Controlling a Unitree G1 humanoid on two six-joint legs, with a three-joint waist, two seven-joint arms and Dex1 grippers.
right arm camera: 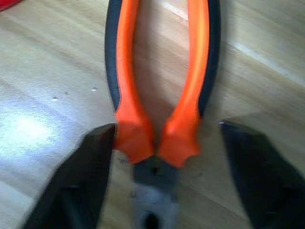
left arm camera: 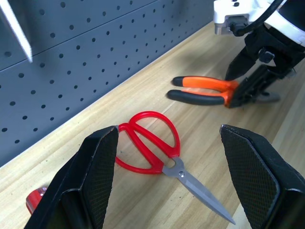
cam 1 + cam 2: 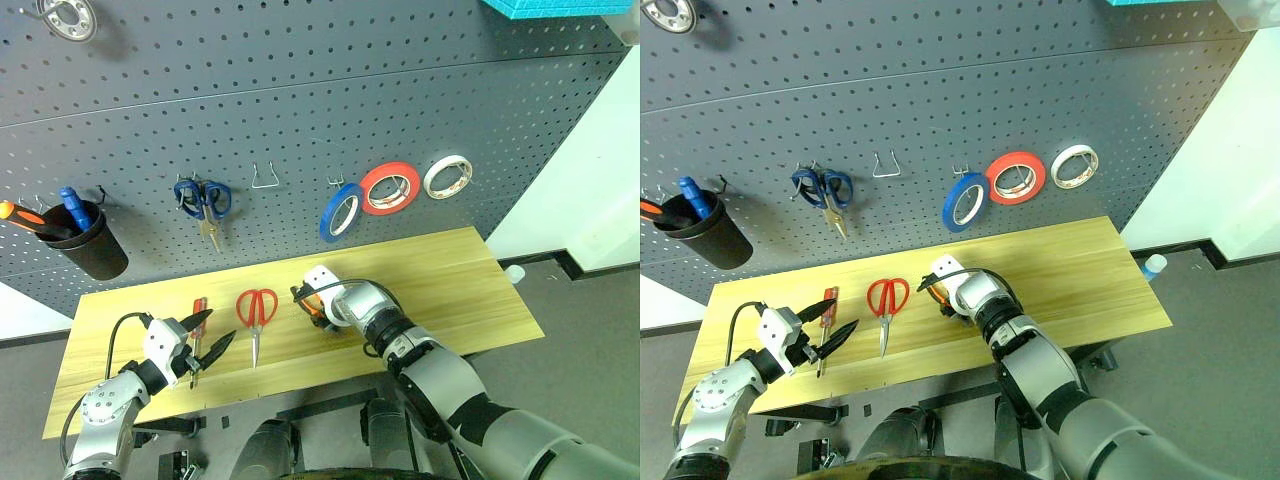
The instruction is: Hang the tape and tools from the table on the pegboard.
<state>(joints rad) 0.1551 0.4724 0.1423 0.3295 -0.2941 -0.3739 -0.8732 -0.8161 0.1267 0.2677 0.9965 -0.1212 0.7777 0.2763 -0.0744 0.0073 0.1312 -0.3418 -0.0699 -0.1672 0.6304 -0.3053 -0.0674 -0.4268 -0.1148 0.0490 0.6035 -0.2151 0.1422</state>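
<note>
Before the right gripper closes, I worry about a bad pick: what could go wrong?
The right gripper straddles the orange-and-black-handled pliers near their pivot, flat on the light wooden table; one finger looks nearer, so they might twist or slip. The red-handled scissors lie close by and could be nudged.

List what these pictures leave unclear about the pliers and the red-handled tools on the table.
- Pliers: in the left wrist view the right gripper covers their head; in the head views the right arm hides most of them.
- Grip: in the right wrist view the fingers flank the pliers' neck, blurred; contact cannot be told.
- Screwdriver: the left gripper covers part of its shaft in the left eye view.
- Red scissors: one edge hidden behind a left finger.
</note>
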